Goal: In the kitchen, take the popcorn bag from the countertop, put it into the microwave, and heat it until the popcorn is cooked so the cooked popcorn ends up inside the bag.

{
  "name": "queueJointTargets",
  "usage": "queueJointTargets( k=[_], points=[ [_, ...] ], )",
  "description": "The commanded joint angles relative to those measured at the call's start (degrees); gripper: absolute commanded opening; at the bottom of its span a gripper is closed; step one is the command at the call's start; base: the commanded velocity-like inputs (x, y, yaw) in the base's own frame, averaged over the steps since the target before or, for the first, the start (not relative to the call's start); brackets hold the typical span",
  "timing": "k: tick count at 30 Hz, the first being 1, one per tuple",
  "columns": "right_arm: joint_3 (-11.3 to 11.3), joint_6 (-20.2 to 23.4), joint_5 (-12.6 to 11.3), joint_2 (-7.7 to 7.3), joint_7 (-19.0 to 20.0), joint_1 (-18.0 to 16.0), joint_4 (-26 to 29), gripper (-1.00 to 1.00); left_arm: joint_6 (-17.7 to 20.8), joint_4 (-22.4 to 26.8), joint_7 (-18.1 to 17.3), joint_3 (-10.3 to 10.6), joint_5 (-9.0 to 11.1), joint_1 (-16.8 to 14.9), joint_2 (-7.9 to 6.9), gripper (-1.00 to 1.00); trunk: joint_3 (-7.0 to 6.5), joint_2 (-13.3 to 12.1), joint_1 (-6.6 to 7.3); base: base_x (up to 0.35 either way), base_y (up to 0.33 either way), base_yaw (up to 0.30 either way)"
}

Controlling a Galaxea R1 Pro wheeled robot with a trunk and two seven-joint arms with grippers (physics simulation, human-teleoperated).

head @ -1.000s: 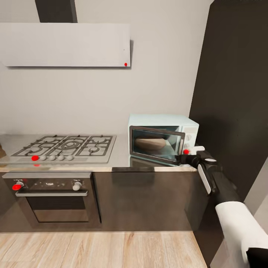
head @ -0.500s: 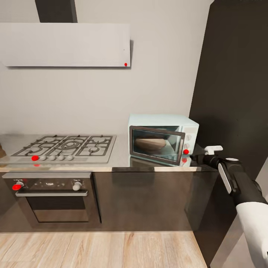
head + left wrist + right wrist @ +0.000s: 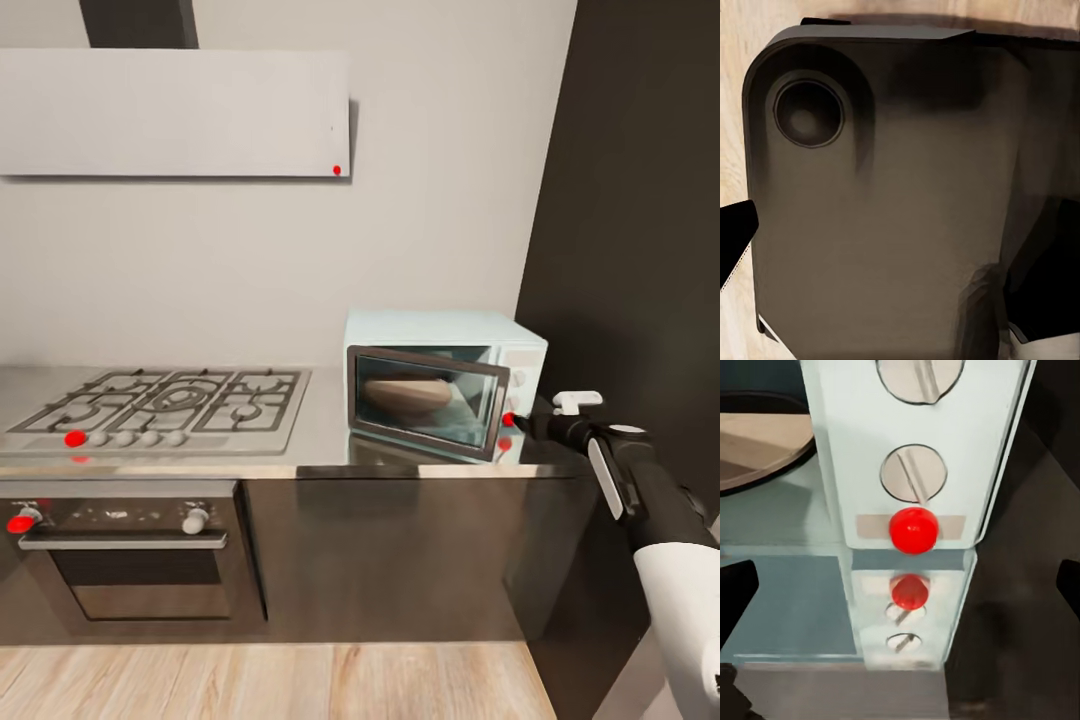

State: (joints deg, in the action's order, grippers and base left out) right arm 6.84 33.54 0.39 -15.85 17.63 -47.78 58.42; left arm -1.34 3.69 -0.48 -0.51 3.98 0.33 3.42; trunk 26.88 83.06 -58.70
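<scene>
My right gripper [image 3: 522, 424] sits at the end of my black and white arm, close to the front corner of the pale mint-blue box microwave [image 3: 440, 340]. It points at the narrow panel with white knobs and the round red light [image 3: 913, 530]. From my head I cannot tell if the fingers are apart or together, because they are small and dark. From the right wrist, I see two dark finger tips [image 3: 735, 596] far apart at the two edges, so the gripper is spread wide and holds nothing.

The microwave stands on the long grey shiny steel countertop [image 3: 330, 455]. Its dark glass door [image 3: 430, 400] hangs partly open. Behind the glass I see a tan-brown round shape, the popcorn bag [image 3: 405, 393], inside the microwave. The glass makes it blurry, so I cannot see the rolled rim or any popcorn in it.

To the left is the grey gas hob with dark grey grates [image 3: 165, 400], and under it the wide steel oven [image 3: 125, 550].

From the left wrist I see a big dark grey rounded block [image 3: 877, 202] over pale wood floor [image 3: 735, 97]. My left gripper is hard to make out there, so I cannot tell its state.
</scene>
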Motion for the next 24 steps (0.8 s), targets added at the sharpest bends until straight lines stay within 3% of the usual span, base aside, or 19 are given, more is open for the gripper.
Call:
queueJointTargets(
  k=[1,13,15,19,24],
  points=[
    [0.11,0.26,0.05,0.02,0.3,-0.03,0.05,1.0,-0.06,0.09,-0.05,-0.02,0.42,0.02,0.03,1.0,0.05,0.02,-0.03,0.316,0.0,0.0],
    [0.11,0.36,-0.04,-0.21,0.92,-0.11,1.06,1.0,-0.13,0.09,-0.05,-0.02,0.4,0.02,0.09,1.0,0.05,0.02,-0.03,0.271,0.0,0.0],
    [0.06,0.73,-0.21,-0.36,2.56,-0.12,1.2,1.0,-0.15,0.09,-0.05,-0.02,0.4,0.02,0.1,1.0,0.05,0.02,-0.03,0.027,0.0,0.0],
    [0.02,0.97,0.34,-0.5,10.29,-0.12,1.21,1.0,-0.15,0.09,-0.05,-0.03,0.4,0.02,0.1,1.0,0.05,0.02,-0.03,0.006,0.0,0.0],
    [-0.06,1.0,0.34,-0.58,13.24,-0.12,1.17,1.0,-0.15,0.09,-0.05,-0.02,0.4,0.02,0.05,1.0,0.05,0.02,-0.03,0.0,0.0,0.0]
  ],
)
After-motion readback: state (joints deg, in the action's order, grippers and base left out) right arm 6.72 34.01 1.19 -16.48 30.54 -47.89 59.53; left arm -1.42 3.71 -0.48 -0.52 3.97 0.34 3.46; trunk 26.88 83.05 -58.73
